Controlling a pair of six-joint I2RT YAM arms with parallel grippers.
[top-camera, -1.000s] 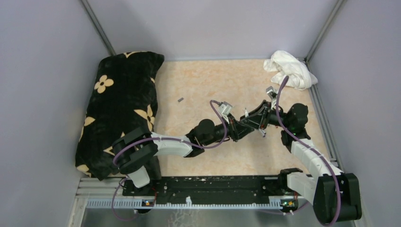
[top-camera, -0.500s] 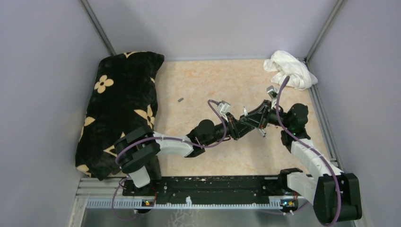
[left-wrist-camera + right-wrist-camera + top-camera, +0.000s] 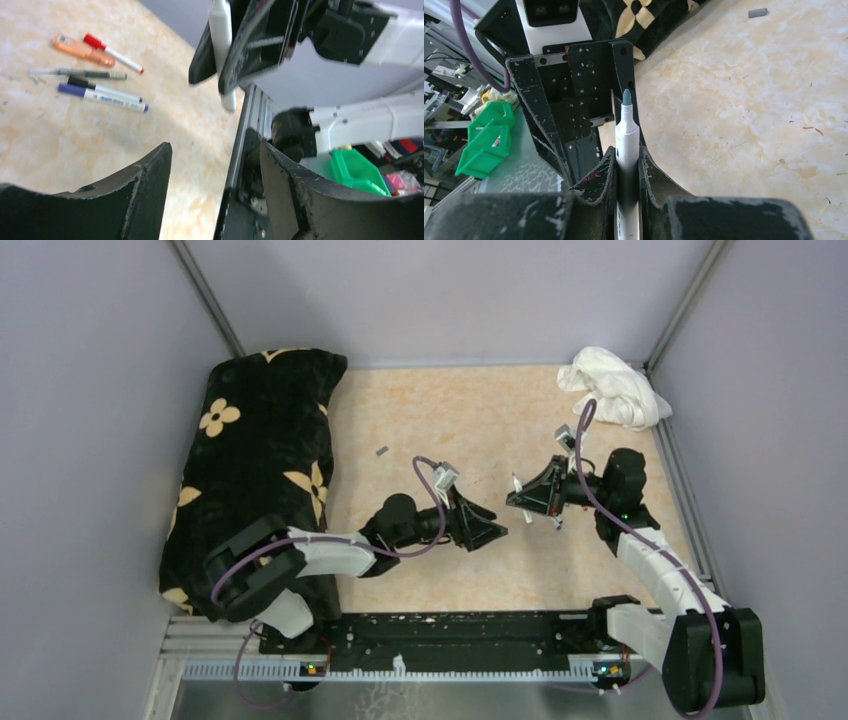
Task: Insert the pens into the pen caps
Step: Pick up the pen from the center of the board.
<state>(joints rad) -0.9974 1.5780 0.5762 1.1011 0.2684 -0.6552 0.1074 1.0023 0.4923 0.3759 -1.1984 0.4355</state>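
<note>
My right gripper (image 3: 627, 156) is shut on a white pen (image 3: 627, 134) whose bare grey-blue tip points to the far side of the table. In the left wrist view the same pen (image 3: 220, 25) stands upright between the right fingers. My left gripper (image 3: 214, 151) is open with nothing between its fingers, and sits a short way left of the right gripper (image 3: 516, 499) in the top view. Several pens lie together on the table: an orange highlighter (image 3: 82, 50), a red-capped pen (image 3: 113, 52), a grey pen (image 3: 80, 74) and a blue pen (image 3: 101, 96). A small grey pen cap (image 3: 381, 451) lies alone further left.
A black flowered pillow (image 3: 255, 460) fills the left side of the table. A white cloth (image 3: 612, 386) is bunched in the far right corner. The metal rail (image 3: 430, 632) runs along the near edge, with green bins (image 3: 489, 140) beyond it.
My left gripper has opened and drawn back left, away from the right gripper it was pressed against. The right gripper has closed on the white pen.
</note>
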